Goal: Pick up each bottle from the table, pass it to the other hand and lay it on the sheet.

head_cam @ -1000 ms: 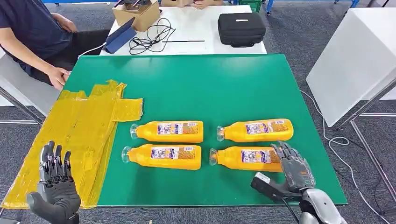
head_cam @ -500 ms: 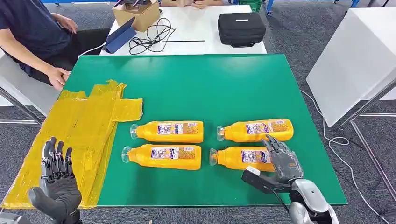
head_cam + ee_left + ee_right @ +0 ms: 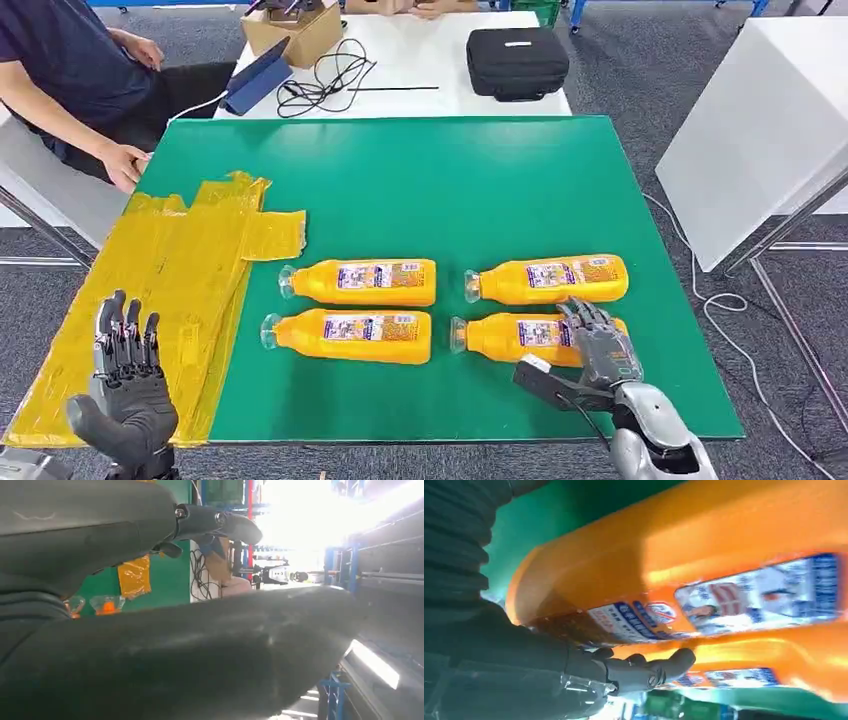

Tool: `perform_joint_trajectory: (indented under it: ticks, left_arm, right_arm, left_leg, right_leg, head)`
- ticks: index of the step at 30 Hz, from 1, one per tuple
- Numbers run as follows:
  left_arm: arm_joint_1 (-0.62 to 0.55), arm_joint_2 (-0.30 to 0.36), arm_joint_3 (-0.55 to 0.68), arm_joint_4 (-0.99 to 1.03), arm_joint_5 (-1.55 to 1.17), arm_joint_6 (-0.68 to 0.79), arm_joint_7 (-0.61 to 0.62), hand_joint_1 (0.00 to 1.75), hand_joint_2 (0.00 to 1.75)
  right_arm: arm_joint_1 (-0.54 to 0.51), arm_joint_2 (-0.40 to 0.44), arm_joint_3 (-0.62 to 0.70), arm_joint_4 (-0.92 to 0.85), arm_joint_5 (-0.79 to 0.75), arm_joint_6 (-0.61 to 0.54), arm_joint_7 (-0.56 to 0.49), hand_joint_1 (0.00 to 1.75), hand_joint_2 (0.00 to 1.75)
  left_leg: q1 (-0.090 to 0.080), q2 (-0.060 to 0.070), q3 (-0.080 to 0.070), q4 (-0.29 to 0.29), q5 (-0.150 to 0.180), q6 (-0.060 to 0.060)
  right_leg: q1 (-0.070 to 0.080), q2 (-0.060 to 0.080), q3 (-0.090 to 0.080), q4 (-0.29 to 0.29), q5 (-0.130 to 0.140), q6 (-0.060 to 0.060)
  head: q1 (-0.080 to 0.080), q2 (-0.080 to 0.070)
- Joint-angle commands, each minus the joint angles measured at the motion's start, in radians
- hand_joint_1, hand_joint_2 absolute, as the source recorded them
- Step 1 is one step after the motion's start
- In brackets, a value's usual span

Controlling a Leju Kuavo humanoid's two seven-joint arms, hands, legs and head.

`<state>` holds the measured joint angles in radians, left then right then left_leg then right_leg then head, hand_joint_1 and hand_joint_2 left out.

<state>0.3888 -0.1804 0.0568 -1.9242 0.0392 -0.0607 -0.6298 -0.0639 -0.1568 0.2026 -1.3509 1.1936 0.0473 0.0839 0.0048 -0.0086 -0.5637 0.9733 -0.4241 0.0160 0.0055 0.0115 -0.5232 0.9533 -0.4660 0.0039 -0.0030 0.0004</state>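
The right hand (image 3: pixel 598 345) lies fingers-forward over the nearest bottle (image 3: pixel 510 339), grip unclear; the left hand (image 3: pixel 127 385) is raised, open and empty.

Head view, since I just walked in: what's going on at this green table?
A humanoid robot is starting a bottle hand-over job. Its right hand is draped over the near-right orange bottle, fingers across it, with the bottle lying on the green table. The left hand hovers open over the yellow sheet. All four bottles lie on the table; none is on the sheet.
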Motion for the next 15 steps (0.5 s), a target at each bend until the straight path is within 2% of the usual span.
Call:
perform_joint_trajectory:
  ticks: [1, 2, 6, 7, 9, 15]
  left_arm:
    - [-0.043, 0.037, -0.063, 0.103, -0.001, 0.005, 0.005, 0.0, 0.0]
    - [-0.05, 0.039, -0.071, 0.114, -0.005, 0.006, 0.007, 0.0, 0.0]
    - [-0.073, 0.064, -0.09, 0.138, 0.004, 0.018, 0.0, 0.0, 0.0]
    - [-0.073, 0.067, -0.087, 0.138, 0.007, 0.02, -0.002, 0.0, 0.0]
    - [-0.071, 0.075, -0.084, 0.137, 0.018, 0.024, -0.005, 0.0, 0.0]
    - [-0.069, 0.076, -0.087, 0.135, 0.022, 0.023, -0.006, 0.0, 0.0]
  right_arm:
    - [0.022, -0.007, -0.065, 0.191, 0.061, -0.01, 0.057, 0.7, 1.75]
    - [0.023, -0.006, -0.088, 0.213, 0.062, -0.013, 0.056, 1.75, 1.75]
    - [0.026, -0.027, -0.133, 0.303, 0.065, -0.031, 0.017, 1.75, 1.75]
    - [0.032, -0.027, -0.136, 0.303, 0.064, -0.035, 0.01, 1.75, 1.75]
    - [0.039, -0.022, -0.14, 0.296, 0.065, -0.034, -0.001, 1.75, 1.75]
    - [0.028, -0.022, -0.134, 0.302, 0.068, -0.029, -0.004, 1.75, 1.75]
  left_leg:
    - [0.001, -0.003, 0.006, -0.003, 0.0, 0.0]
    - [0.0, -0.004, 0.005, -0.003, 0.0, 0.0]
    - [0.0, -0.005, 0.013, -0.002, -0.003, 0.003]
    - [0.001, -0.009, 0.012, -0.003, -0.002, 0.004]
    - [0.0, -0.004, 0.014, -0.003, -0.003, 0.004]
    - [0.001, -0.006, 0.024, -0.002, -0.006, 0.006]
  right_leg:
    - [0.001, -0.005, 0.008, -0.005, 0.0, 0.002]
    - [0.0, -0.005, 0.008, -0.004, 0.0, 0.001]
    - [0.0, -0.006, 0.005, -0.004, -0.005, 0.003]
    - [0.001, -0.01, 0.006, -0.007, -0.004, 0.005]
    - [0.0, -0.005, 0.007, -0.006, -0.004, 0.004]
    - [0.001, -0.007, 0.02, -0.009, -0.006, 0.006]
  head:
    - [0.0, 0.0]
    - [0.0, 0.0]
    - [0.0, 0.0]
    - [0.0, 0.0]
    - [0.0, 0.0]
    - [0.0, 0.0]
